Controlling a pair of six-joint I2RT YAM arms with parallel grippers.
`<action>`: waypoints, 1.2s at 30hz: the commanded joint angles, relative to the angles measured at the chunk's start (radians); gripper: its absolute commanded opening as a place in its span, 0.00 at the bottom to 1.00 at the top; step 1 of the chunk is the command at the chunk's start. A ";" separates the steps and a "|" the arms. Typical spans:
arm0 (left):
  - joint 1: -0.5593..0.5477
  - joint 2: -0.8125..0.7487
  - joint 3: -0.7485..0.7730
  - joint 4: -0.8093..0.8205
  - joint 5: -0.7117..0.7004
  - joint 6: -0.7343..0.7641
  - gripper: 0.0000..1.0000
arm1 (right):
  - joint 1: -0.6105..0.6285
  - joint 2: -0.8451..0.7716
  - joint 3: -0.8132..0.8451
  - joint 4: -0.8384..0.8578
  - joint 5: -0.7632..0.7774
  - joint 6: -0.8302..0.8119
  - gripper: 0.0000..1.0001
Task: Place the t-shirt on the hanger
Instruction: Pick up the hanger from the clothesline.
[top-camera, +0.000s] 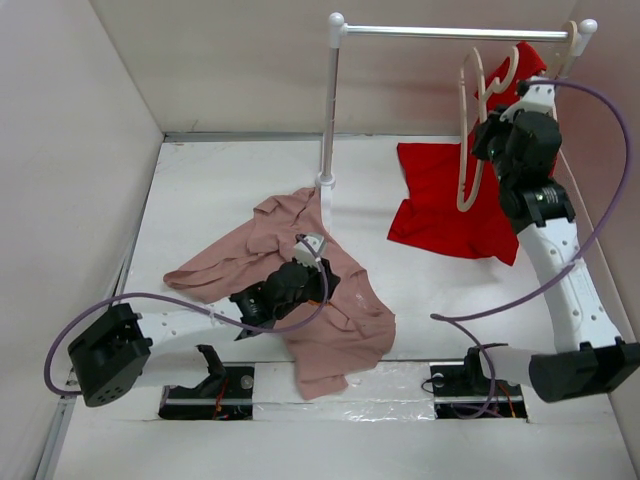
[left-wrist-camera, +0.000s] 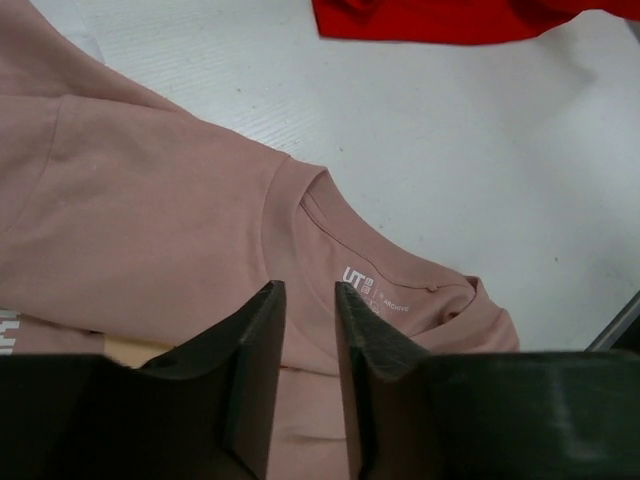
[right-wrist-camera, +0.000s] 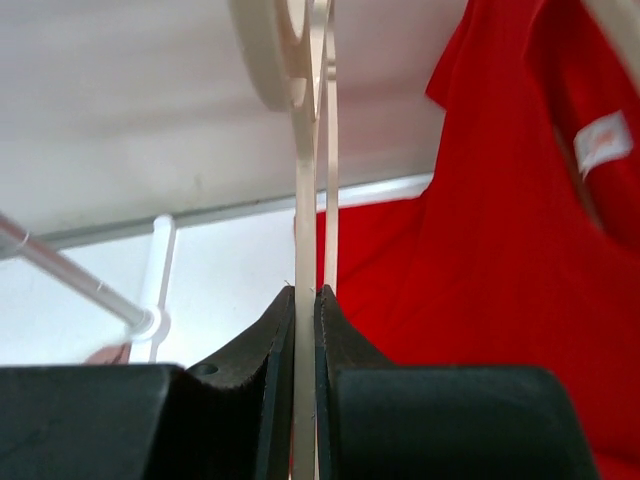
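T-shirt (top-camera: 300, 290) crumpled lower centre, not hung. Right gripper (right-wrist-camera: 305, 293) pinches hanger (right-wrist-camera: 305, 200) upper right. Left gripper (left-wrist-camera: 308, 292) parted, empty.

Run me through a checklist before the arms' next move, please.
1. Right end effector clamped on the hanger: ok.
2. Left end effector holding the t-shirt: not ok; jaws apart by the collar, nothing pinched.
3. The collar in view and unobstructed: ok.
4. The t-shirt spread flat: not ok; crumpled beside the rack post.
5. The hanger clear of the red t-shirt: cannot tell; they hang close together.
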 joint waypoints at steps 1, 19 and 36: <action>-0.005 0.041 0.064 0.008 0.000 0.023 0.22 | 0.045 -0.112 -0.105 0.132 0.007 0.054 0.00; -0.089 0.504 0.406 -0.202 -0.284 0.047 0.29 | 0.324 -0.842 -0.774 0.014 -0.118 0.247 0.00; -0.089 0.598 0.468 -0.204 -0.317 0.089 0.07 | 0.379 -0.993 -0.745 -0.165 -0.192 0.275 0.00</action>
